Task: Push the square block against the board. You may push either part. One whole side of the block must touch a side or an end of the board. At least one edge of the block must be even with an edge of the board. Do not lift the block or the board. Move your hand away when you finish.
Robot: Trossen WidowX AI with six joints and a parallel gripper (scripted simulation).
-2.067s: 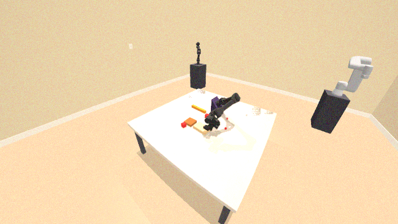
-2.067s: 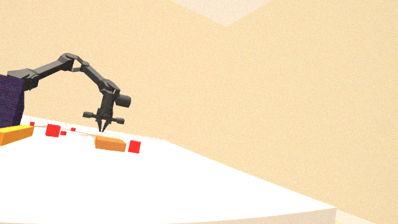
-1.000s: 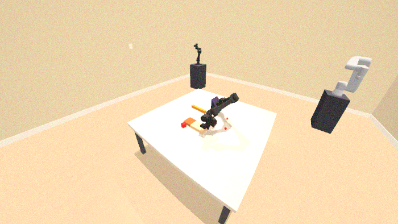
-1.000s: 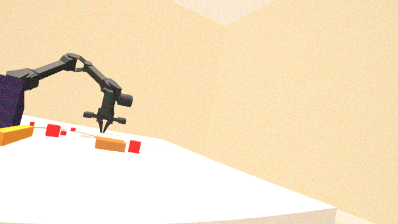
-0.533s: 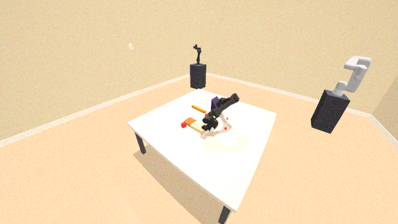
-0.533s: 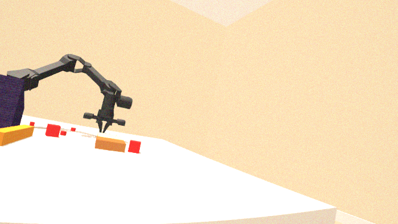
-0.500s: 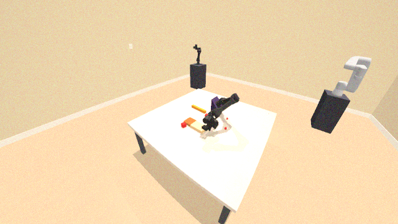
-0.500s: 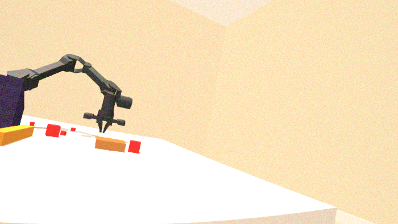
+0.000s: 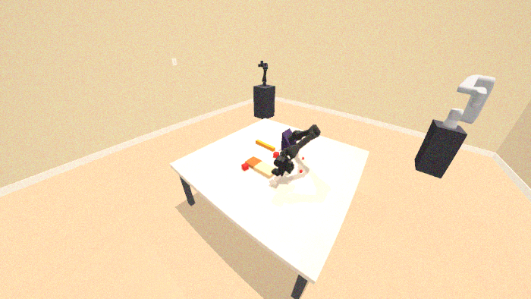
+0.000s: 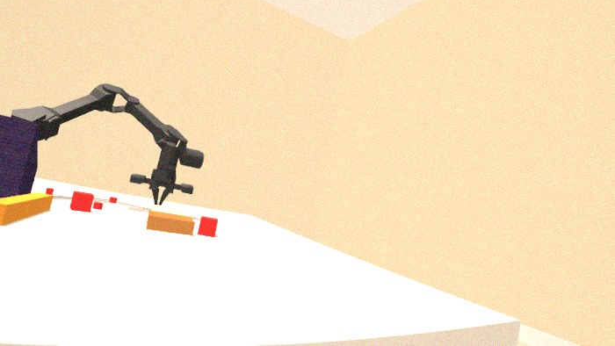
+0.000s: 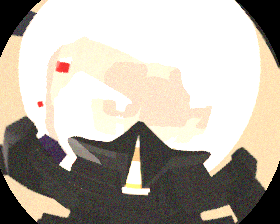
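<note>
The arm (image 10: pixel 135 113) was dark grey to black, built of slim boxy links with rounded joints. A short cylinder stuck out at the wrist. The gripper (image 10: pixel 161 199) had a flat crossbar and two thin pointed fingers.

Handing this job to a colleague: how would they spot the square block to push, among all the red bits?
On the white table, find the flat board under the shut gripper. The block is the flat orange square at the board's end, away from the arm; the red bits lie apart from the board.
</note>
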